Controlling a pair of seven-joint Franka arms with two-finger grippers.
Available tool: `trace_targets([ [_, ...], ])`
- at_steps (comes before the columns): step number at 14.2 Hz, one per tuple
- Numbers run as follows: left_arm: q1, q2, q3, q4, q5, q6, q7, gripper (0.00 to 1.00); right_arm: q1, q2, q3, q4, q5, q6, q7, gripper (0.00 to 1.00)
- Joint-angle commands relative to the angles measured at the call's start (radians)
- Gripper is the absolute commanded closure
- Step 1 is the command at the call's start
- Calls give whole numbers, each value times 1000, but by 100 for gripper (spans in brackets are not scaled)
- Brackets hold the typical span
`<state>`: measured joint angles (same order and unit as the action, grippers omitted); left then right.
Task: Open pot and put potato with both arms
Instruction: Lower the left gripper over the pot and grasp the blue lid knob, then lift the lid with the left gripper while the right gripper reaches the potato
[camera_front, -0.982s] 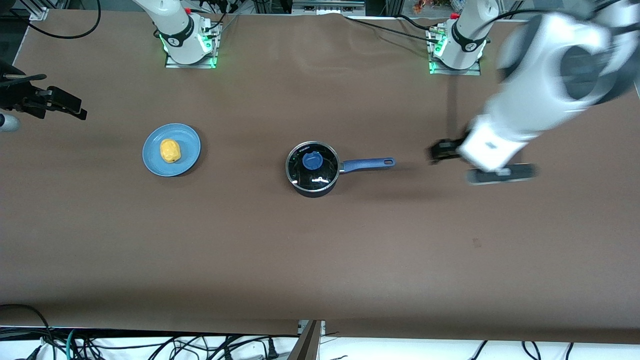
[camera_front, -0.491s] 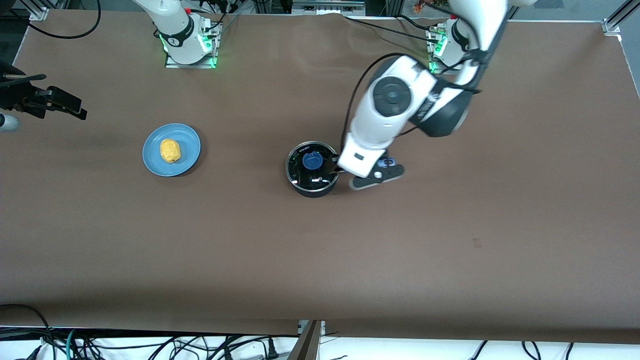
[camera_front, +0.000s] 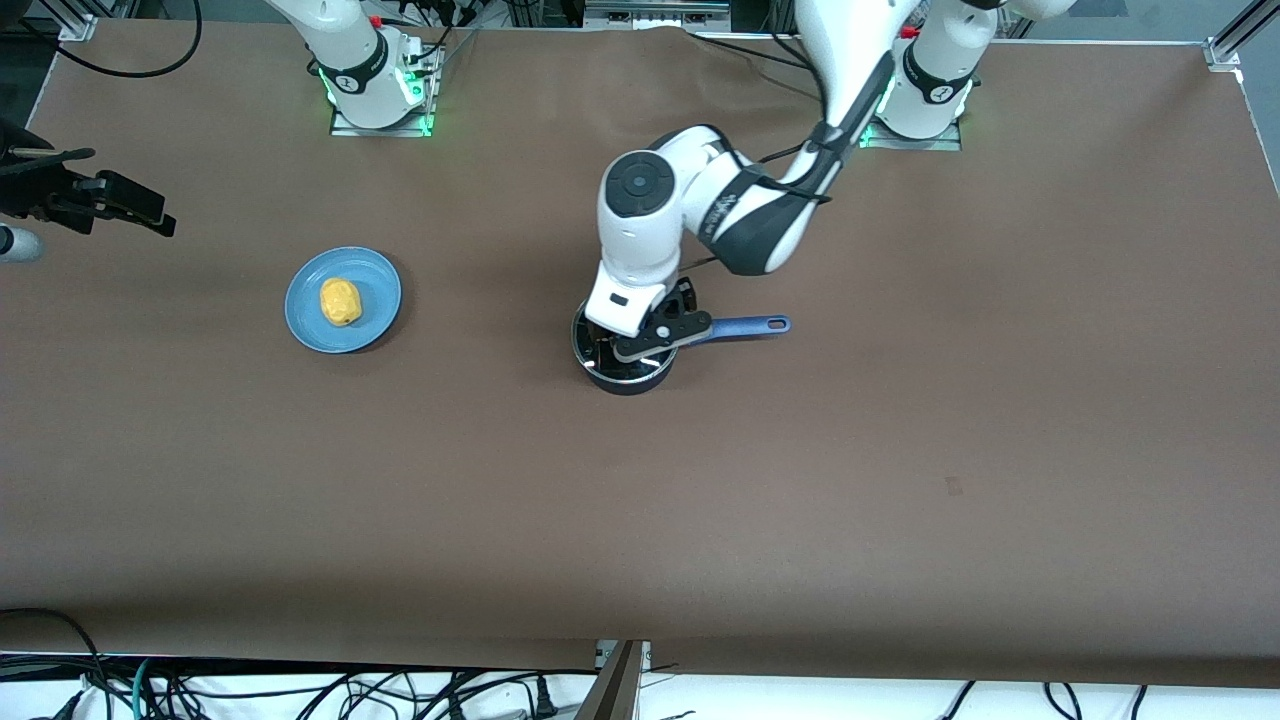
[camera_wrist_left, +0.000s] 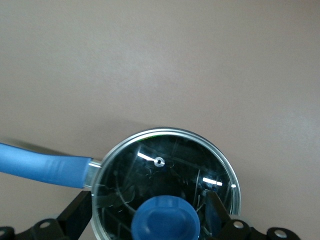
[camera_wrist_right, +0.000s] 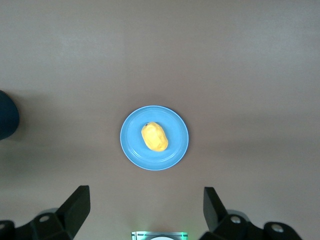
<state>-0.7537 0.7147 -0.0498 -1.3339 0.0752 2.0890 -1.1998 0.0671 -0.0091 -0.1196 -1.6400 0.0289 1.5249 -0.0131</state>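
Observation:
The black pot (camera_front: 620, 380) with its long blue handle (camera_front: 750, 325) stands mid-table, its glass lid (camera_front: 598, 352) on. My left gripper (camera_front: 640, 338) hangs right over the lid. In the left wrist view it (camera_wrist_left: 148, 216) is open, with one finger (camera_wrist_left: 79, 215) on each side of the blue knob (camera_wrist_left: 165, 222), not touching it. The yellow potato (camera_front: 340, 300) lies on the light-blue plate (camera_front: 375, 318) toward the right arm's end. My right gripper (camera_wrist_right: 146, 202) is open and empty, waiting high over the table with the potato (camera_wrist_right: 154, 136) and plate (camera_wrist_right: 176, 152) below it.
The brown table (camera_front: 640, 520) is bare apart from the pot and the plate. The arm bases (camera_front: 375, 85) stand along the edge farthest from the front camera. Cables lie past the near edge.
My left arm has swung in from its own end of the table along the handle to over the pot lid. The pot, plate, potato and right arm have not moved.

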Motion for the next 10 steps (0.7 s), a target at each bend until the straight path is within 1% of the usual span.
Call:
trace_targets([
  [1,-35,46,16,41,44,14,-52,0,-4,-6,1,-3,14,-18,4,0],
  [6,-61,60,18,41,60,23,-99,0,-3,6,5,-6,12,-60,-10,0],
  [7,-62,60,16,41,60,23,-113,5,-1,15,6,-9,12,-71,-8,0],
  [9,-62,55,16,39,60,19,-119,23,28,38,6,-12,5,-97,-8,0],
  [10,-62,52,14,38,60,19,-119,28,42,50,6,-18,3,-110,-8,0],
])
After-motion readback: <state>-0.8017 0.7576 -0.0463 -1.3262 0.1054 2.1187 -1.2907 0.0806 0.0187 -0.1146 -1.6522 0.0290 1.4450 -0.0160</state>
